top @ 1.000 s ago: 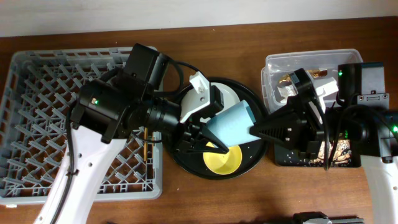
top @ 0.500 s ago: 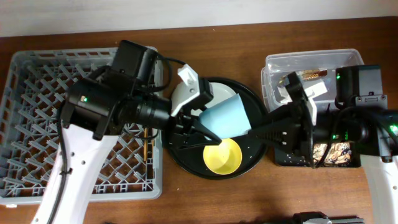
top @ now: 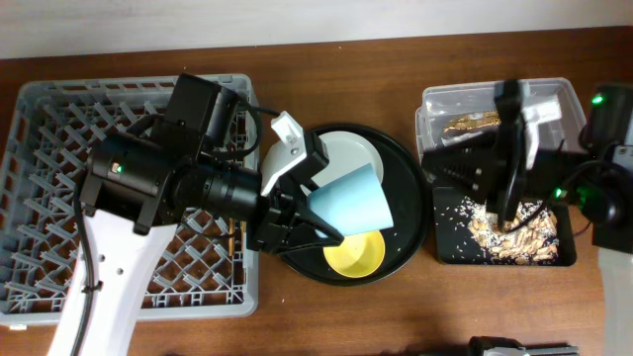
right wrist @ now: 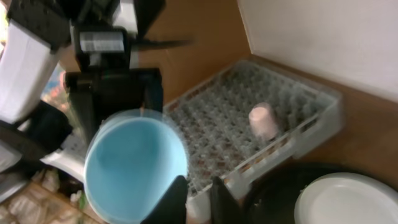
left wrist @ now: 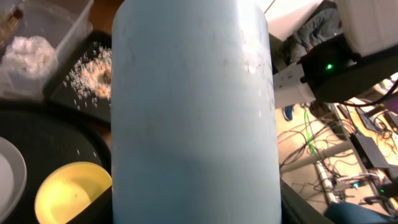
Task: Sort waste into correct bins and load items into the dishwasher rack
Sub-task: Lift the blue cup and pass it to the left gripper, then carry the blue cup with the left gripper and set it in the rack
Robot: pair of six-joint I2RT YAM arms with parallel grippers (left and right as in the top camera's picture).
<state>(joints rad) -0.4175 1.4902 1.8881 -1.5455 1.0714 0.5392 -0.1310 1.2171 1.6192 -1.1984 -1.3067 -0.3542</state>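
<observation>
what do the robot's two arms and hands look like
The left arm and right arm share white plastic links joined by bulky black motor housings, each showing a small green light. Black cables loop beside the left one. The left hand has a white bracket and black tapered fingers; the right hand is black too.

lt-blue cup (top: 351,203) tilted over yellow bowl (top: 358,255), pink cup (right wrist: 263,120) in rack (top: 59,247), scraps (top: 504,232) in blk tray (top: 450,247)
</observation>
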